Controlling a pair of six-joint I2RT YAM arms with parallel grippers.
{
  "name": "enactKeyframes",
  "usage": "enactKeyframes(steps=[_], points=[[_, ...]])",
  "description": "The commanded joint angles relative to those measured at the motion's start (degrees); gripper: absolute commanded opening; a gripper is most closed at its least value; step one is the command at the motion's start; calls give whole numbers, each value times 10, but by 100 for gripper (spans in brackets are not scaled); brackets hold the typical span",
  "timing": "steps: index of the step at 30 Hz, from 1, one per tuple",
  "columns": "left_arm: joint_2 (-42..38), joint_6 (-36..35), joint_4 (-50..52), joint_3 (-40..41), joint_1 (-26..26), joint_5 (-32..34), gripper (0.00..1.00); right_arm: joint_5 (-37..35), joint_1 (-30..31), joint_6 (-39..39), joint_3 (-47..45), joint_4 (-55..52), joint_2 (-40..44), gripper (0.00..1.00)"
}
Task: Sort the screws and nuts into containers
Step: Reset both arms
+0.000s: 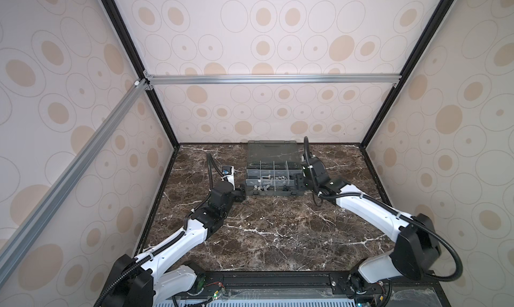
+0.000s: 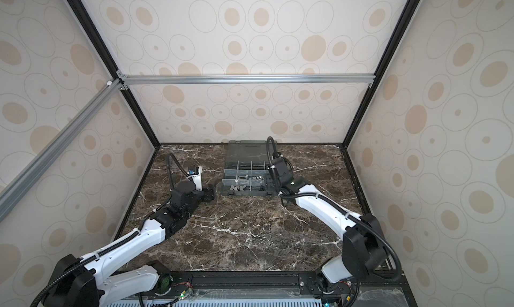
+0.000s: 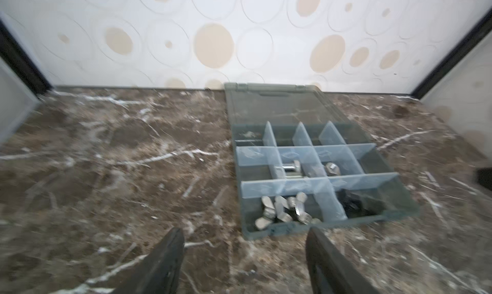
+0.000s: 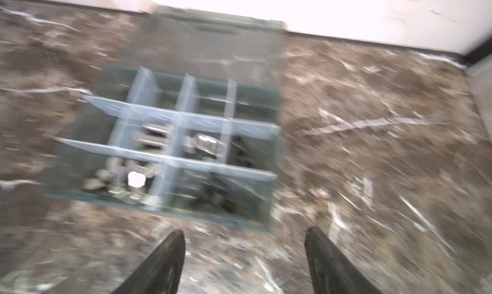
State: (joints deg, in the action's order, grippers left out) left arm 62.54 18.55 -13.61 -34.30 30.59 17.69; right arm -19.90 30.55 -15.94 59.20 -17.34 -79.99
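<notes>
**Spotter:** Your left gripper (image 3: 245,229) is nearest to its wrist camera. You have its two black fingers (image 3: 165,263) spread wide, with nothing between them.

**Operator:** And the right one?

**Spotter:** Your right gripper (image 4: 245,230) is the same: fingers far apart and empty, above the table (image 4: 372,172). That picture is blurred.

**Operator:** Where is the box?

**Spotter:** You find the box (image 3: 359,219) on the table. Its long side runs left to right, and its lid (image 3: 279,106) is laid open flat toward the back wall (image 3: 239,39). In a top view your left gripper (image 2: 210,193) is raised, just beside the front left corner, with a small gap. Your right gripper (image 1: 299,181) is at the right end of the box. If it touches there, I cannot tell.

**Operator:** The screws?

**Spotter:** Silver screws (image 3: 288,170) lie flat in the middle row of compartments (image 3: 295,152), in the second one from the left. Their length goes along the long side of the box. You have a silver nut (image 3: 331,168) in the next one to the right.

In the front row there is a heap of silver pieces (image 3: 282,210) on the left and black pieces (image 3: 354,203) on the right. Whether these are screws or nuts I cannot tell. All of it lies ahead of your left fingers, inside the box.
</notes>
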Motion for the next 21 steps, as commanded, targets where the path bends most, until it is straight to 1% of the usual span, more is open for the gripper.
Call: enactKeyframes(steps=[1,2,3,5,7,10,12,13,14,15,17,19,21], points=[[-14,-63,-123,38,-14,133,82,-14,-58,36,-103,59,77,77],[-17,-74,-157,59,-18,158,86,-14,-77,41,-134,79,101,78],[-17,-84,-190,78,-25,169,88,-16,-92,46,-155,92,119,79],[-9,-108,-255,115,-42,171,92,-25,-114,66,-189,106,148,82],[12,-119,-277,130,-58,174,94,-43,-122,86,-215,121,165,84],[62,-142,-279,124,-77,167,96,-74,-126,98,-259,161,178,88],[101,-178,-283,111,-85,131,97,-84,-128,96,-287,197,175,90],[118,-179,-250,89,-88,115,97,-86,-128,111,-294,199,171,91],[135,-188,-243,74,-90,109,98,-99,-130,109,-296,200,165,91],[148,-190,-237,62,-91,114,98,-108,-131,108,-300,206,158,92],[170,-194,-245,50,-94,140,99,-99,-136,111,-317,236,146,93],[173,-207,-299,67,-98,164,99,-92,-142,106,-345,284,137,94],[165,-213,-357,103,-107,174,99,-98,-142,105,-366,329,129,95]])
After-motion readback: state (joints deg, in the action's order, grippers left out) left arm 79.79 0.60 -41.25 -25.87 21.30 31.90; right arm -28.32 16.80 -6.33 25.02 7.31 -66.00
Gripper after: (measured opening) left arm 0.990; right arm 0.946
